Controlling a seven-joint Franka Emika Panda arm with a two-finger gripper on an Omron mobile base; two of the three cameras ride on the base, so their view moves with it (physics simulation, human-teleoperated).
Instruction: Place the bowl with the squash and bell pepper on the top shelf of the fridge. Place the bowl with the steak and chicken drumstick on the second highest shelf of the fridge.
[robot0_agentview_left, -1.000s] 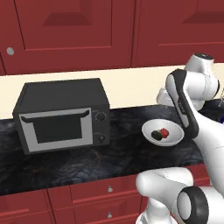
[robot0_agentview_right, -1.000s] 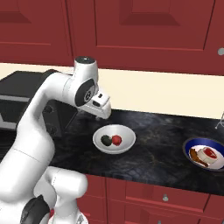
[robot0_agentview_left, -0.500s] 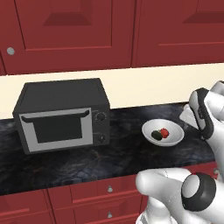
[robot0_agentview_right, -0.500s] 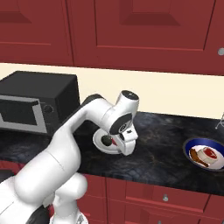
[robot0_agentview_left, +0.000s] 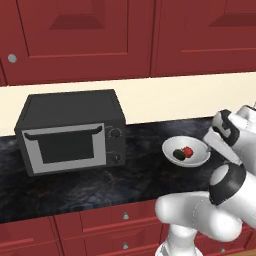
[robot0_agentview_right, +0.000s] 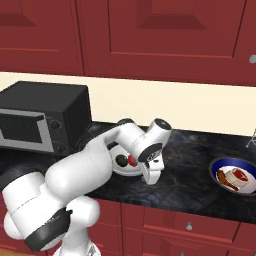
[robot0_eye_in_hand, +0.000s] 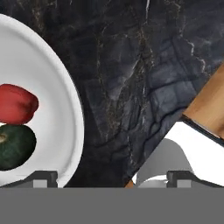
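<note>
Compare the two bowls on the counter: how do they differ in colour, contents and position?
The bowl with the squash and bell pepper is plain white; the blue-rimmed bowl has a dark blue rim. The white one holds a green and a red lump, the blue one meat pieces. The white one sits beside the gripper, the blue one further right. Both rest on the dark counter.

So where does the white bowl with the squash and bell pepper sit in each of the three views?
Left base view: the white bowl sits right of centre, on the dark counter.
Right base view: just left of centre, partly hidden behind the arm.
Hand view: fills the left edge.
Shared landmark: the red bell pepper beside the green squash.
</note>
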